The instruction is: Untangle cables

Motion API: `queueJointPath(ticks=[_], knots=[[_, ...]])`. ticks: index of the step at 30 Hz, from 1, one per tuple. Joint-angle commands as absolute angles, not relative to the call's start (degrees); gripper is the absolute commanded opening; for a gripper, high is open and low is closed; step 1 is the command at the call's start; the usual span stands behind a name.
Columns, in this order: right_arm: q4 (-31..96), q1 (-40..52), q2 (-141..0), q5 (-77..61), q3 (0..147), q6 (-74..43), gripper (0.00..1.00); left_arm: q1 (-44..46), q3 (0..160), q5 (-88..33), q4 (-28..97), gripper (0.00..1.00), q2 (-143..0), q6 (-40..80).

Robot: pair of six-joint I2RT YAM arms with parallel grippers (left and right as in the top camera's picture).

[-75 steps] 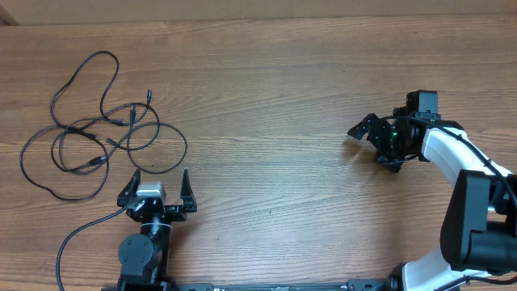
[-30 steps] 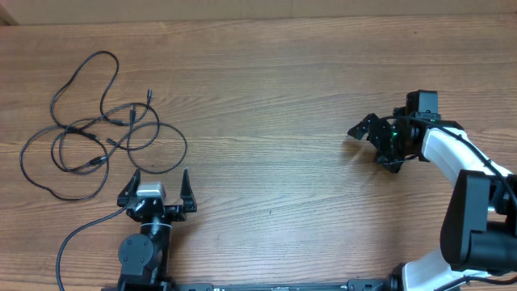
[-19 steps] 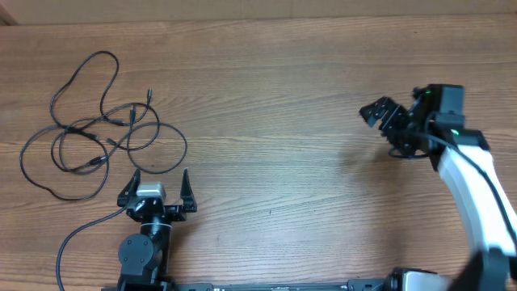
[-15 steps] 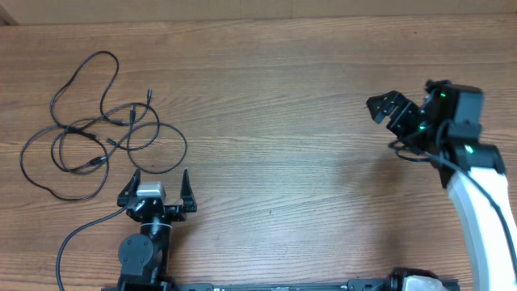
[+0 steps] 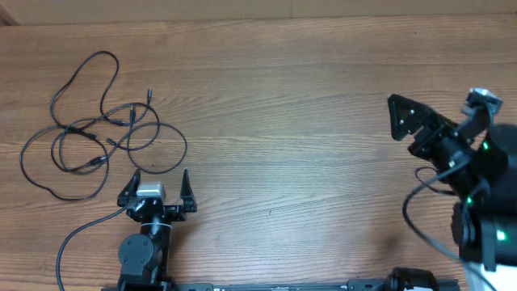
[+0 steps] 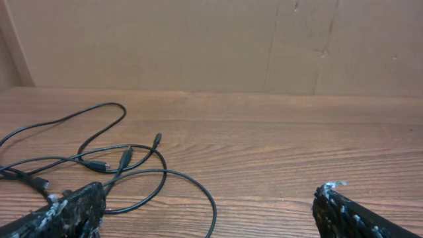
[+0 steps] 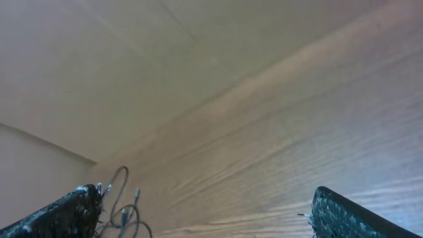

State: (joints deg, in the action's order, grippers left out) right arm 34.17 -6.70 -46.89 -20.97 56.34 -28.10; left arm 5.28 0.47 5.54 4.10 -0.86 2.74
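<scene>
Your overhead camera looked straight down on the table (image 5: 283, 97) from well above, taking in most of it. Your left wrist camera sat low over the wood, facing level toward the back wall (image 6: 198, 39), with the cables (image 6: 125, 158) near ahead. Your right wrist camera looked tilted across the table from farther off; all three views shared those cables.

The right gripper (image 5: 442, 113) has left its spot low over the right half of the worktop (image 5: 307, 97) and swung out toward the right edge. It has also risen toward the overhead camera, so it and the right arm (image 5: 485, 206) now loom larger there.
</scene>
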Motion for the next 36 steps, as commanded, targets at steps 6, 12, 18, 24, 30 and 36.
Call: queueJointPath(ticks=[6, 12, 18, 24, 30, 36], knots=[[37.23, -6.37, -40.86, -19.79, 54.24, -26.48, 1.0, 5.65, 0.3, 4.86, 4.08, 1.0, -0.25, 1.45], [37.71, -6.37, -33.08, -17.82, 47.99, -26.52, 1.0, 5.65, 0.3, 4.86, 4.08, 1.0, -0.25, 1.45], [32.01, -6.33, -24.56, -17.82, 38.44, -26.55, 1.0, 5.65, 0.3, 4.86, 4.08, 1.0, -0.25, 1.45], [22.55, -3.95, -14.06, -16.38, 28.34, -26.5, 1.0, 5.65, 0.3, 4.86, 4.08, 0.99, -0.25, 1.45], [19.97, 0.4, -4.03, -10.04, 22.83, -26.5, 1.0, 5.65, 0.3, 4.86, 4.08, 0.99, -0.25, 1.45], [10.9, 1.06, -0.16, -8.27, 17.56, -26.46, 1.0, 5.65, 0.3, 4.86, 4.08, 1.0, -0.25, 1.45]])
